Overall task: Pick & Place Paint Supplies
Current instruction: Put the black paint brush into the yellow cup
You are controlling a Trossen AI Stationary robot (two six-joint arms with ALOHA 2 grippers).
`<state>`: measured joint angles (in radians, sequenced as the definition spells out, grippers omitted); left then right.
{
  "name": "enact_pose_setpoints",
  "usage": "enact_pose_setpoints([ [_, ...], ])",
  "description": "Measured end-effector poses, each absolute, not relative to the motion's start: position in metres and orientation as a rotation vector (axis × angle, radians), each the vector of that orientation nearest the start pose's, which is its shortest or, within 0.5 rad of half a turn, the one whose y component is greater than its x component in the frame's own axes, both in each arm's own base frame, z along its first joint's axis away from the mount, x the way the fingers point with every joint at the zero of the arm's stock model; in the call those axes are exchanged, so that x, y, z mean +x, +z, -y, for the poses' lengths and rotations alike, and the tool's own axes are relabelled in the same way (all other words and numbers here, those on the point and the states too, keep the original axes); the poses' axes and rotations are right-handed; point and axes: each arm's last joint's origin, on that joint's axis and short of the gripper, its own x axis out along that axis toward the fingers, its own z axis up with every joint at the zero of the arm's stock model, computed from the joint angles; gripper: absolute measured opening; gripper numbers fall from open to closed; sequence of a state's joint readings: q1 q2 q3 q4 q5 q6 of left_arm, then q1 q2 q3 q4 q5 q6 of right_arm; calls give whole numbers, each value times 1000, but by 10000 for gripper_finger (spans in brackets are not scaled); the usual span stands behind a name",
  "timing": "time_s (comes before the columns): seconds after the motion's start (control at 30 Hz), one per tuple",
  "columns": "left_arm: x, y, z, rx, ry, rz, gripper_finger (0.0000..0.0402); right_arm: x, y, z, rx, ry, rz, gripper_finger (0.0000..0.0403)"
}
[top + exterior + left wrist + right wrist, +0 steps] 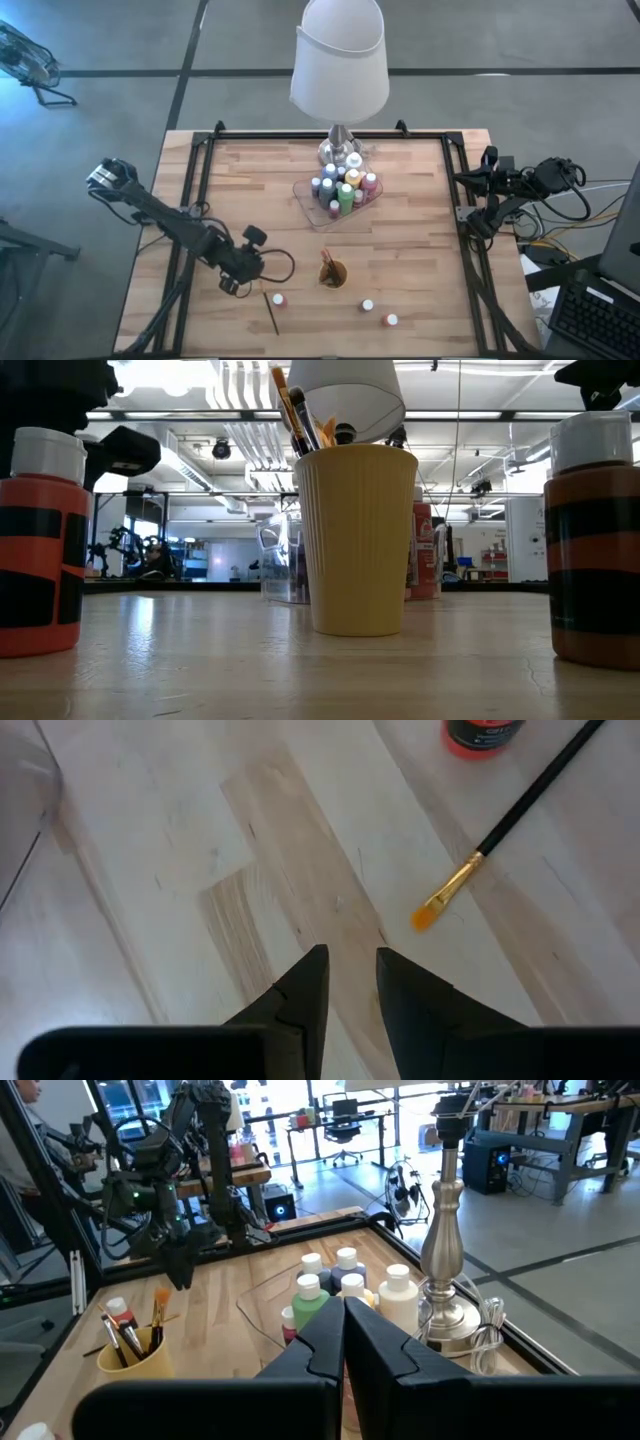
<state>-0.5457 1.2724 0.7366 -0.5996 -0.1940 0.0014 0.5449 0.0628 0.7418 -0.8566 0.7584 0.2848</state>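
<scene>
My left gripper (pixel 350 955) hangs open by a narrow gap over bare wood at the table's near left (pixel 232 287), fingers slanting down, nothing between them. Just beyond it lies a thin dark-handled brush (pixel 520 815) with an orange bristle tip, flat on the table (pixel 271 312). A red white-capped bottle (pixel 279 299) stands beside the brush. Two more bottles (pixel 368 305) (pixel 390 320) stand near the front edge. Several bottles fill the clear tray (pixel 305 195). My right gripper (pixel 343 1305) is shut and empty; its arm (pixel 500 190) waits at the table's right edge.
A yellow cup (pixel 332 272) holding brushes stands mid-table, right of my left gripper. A lamp with a white shade (pixel 340 70) stands on its base (pixel 340 150) behind the tray. Bare wood lies along the table's left side and far right.
</scene>
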Motion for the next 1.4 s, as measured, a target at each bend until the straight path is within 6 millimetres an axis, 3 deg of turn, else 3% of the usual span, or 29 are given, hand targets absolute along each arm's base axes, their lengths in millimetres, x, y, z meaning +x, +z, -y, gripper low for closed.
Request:
enact_pose_setpoints([
  [0.6, 217, 154, 130, 421, -429, -1244, 92, 8, 305, 19, 175, -231, -110, 8],
  [1.2, 230, 149, 140, 405, -507, -1261, 92, 8, 305, 19, 175, -231, -110, 8],
  [1.4, 230, 149, 141, 396, -520, -1264, 68, 8, 305, 19, 175, -231, -110, 8],
])
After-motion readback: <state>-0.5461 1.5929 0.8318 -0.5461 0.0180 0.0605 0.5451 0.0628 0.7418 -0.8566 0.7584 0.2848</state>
